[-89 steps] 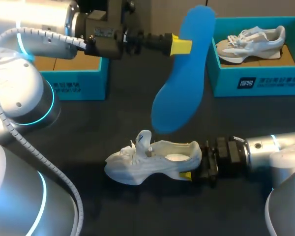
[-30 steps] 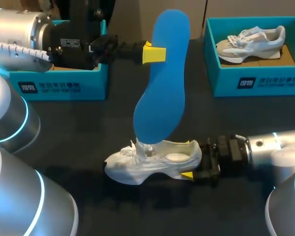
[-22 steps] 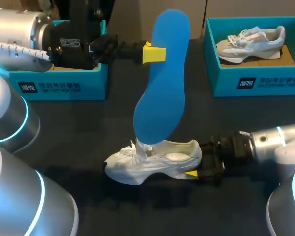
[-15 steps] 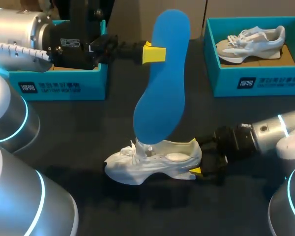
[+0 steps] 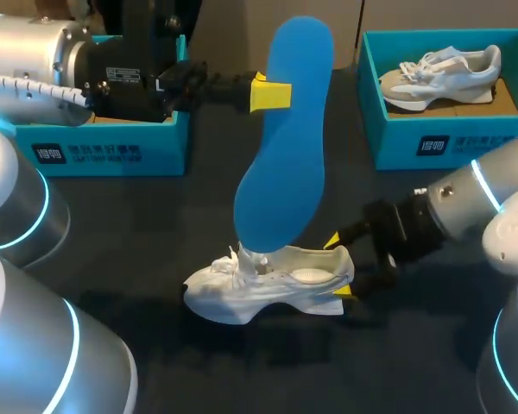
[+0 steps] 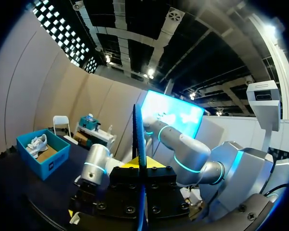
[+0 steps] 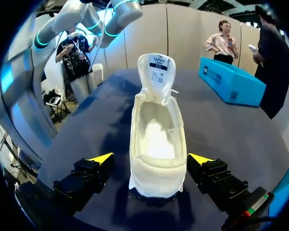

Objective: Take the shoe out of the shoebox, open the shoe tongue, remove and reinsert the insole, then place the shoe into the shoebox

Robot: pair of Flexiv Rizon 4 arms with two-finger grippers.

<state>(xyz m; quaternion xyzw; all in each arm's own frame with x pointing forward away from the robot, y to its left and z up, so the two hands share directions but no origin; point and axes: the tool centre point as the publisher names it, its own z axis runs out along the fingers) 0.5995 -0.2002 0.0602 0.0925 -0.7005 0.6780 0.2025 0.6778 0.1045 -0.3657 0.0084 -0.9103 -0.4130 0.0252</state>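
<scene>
**On the dark desk, the heel is let go while the insole waits high above the sneaker**

The black desk carries a white mesh sneaker lying near its front edge, tongue up and heel toward our right arm. A moment ago our right gripper was clamped on that heel. Now it has released it, swung up and back, and its yellow tips stand spread on either side of the heel without touching. The sneaker has not shifted.

Our left gripper has not moved over the last second. It grips the upper part of the long blue foam insole, which hangs down with its lower end in the air well above the sneaker.

We judge that reinsertion is under way, but the sneaker is now unbraced, so pushing the insole in may slide it. The open teal cardboard shoebox behind our left arm awaits the sneaker. A second teal box holds another pale sneaker.
</scene>
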